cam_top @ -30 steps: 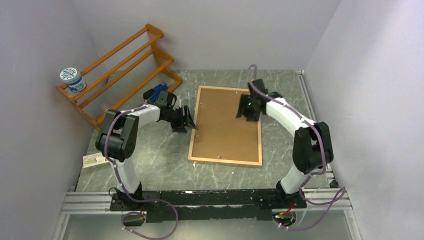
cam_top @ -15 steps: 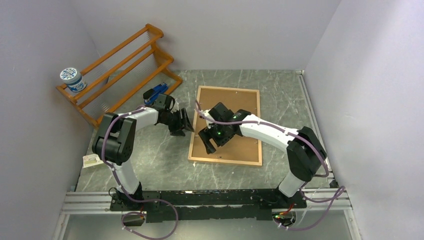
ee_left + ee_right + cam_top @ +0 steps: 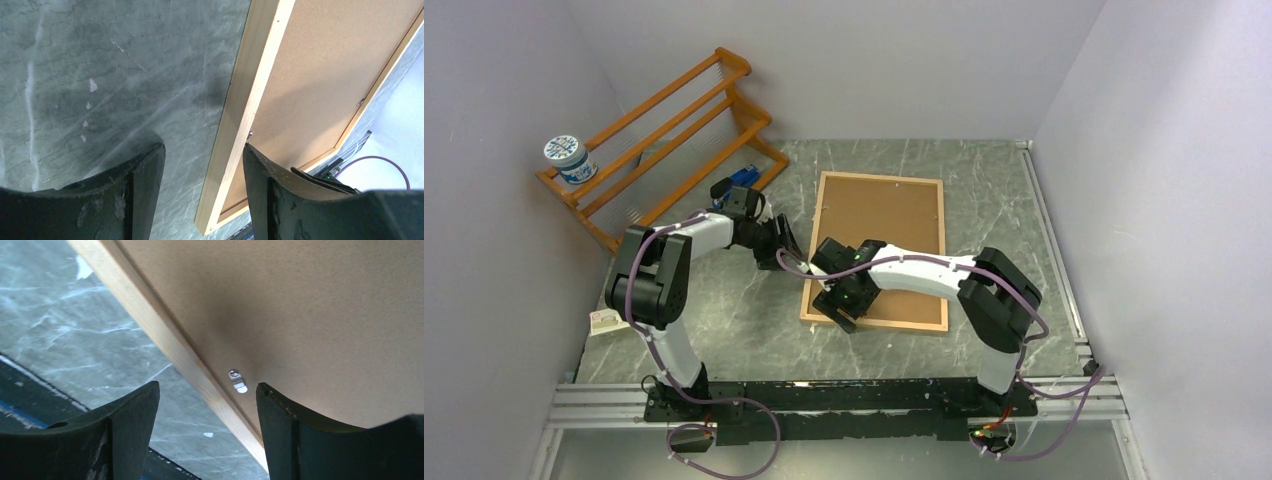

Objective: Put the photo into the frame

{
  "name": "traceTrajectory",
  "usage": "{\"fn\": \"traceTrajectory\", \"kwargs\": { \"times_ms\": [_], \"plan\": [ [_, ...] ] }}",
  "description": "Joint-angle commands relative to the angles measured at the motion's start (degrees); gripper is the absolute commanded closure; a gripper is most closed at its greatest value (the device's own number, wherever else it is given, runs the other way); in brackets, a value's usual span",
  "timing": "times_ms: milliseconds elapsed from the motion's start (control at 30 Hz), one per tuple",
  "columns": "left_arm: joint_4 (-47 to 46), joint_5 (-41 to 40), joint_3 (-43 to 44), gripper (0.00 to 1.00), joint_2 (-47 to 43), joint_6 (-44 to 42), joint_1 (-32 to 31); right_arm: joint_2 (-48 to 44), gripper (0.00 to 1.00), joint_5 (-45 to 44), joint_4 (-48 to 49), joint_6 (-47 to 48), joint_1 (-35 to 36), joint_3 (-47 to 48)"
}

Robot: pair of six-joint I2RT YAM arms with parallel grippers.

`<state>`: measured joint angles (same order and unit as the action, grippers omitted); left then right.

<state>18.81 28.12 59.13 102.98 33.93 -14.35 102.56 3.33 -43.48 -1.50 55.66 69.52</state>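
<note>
Noted frame [image 3: 904, 324] flat on table [image 3: 724, 330], back side up, beneath both grippers; brown board [image 3: 894, 225] seated inside the light-wood border. Found right gripper [image 3: 840, 306] poised over the frame's near-left corner, pointing down at it, jaws spread wide and gripping nothing. In its wrist view: border running diagonally between the two fingers [image 3: 125, 430], board filling the side past the finger on the right of that view, small metal tab [image 3: 238, 380] on the board just inside the border and nearer that same finger; contact with the frame not resolvable. Found left gripper [image 3: 786, 243] at the frame's left long edge, farther from the bases than the right gripper, likewise released, nothing between the jaws. In its wrist view: border passing under the gap close by the finger on the right, bare table under the other finger, board beyond; cannot tell whether either finger touches the wood. Grippers near each other but apart. Off to the left gripper's left and beyond it: orange wooden rack [image 3: 664, 140] against the wall, blue-and-white tub [image 3: 569, 160] on its near end, blue item [image 3: 742, 180] at the rack's foot just behind the left gripper. Back by the left arm's elbow, at the table's left edge: small flat pack [image 3: 612, 320].
</note>
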Motion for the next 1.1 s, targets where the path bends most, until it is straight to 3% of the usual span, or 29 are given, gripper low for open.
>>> {"fn": "traceTrajectory", "kwargs": {
  "times_ms": [0,233,700,900,1067],
  "plan": [
    [0.3,-1.0,-0.6,0.36,-1.1,0.2,0.2,0.8,0.27,-5.8,0.8,1.1,0.6,1.8],
    [-0.2,-0.6,-0.7,0.37,-0.5,0.4,0.3,1.1,0.33,-5.1,2.4,1.1,0.7,1.0],
    [-1.9,0.3,-2.6,0.38,0.5,1.9,0.3,1.4,0.57,-4.7,2.8,-1.2,0.7,-0.6],
    [-2.0,0.5,-2.8,0.39,0.6,1.8,0.3,0.7,0.56,-6.3,3.5,-3.1,0.7,-1.1],
    [-2.1,0.7,-2.9,0.39,0.5,1.8,0.3,1.2,0.42,-9.7,3.1,-3.8,0.7,-0.7]
  ]
}}
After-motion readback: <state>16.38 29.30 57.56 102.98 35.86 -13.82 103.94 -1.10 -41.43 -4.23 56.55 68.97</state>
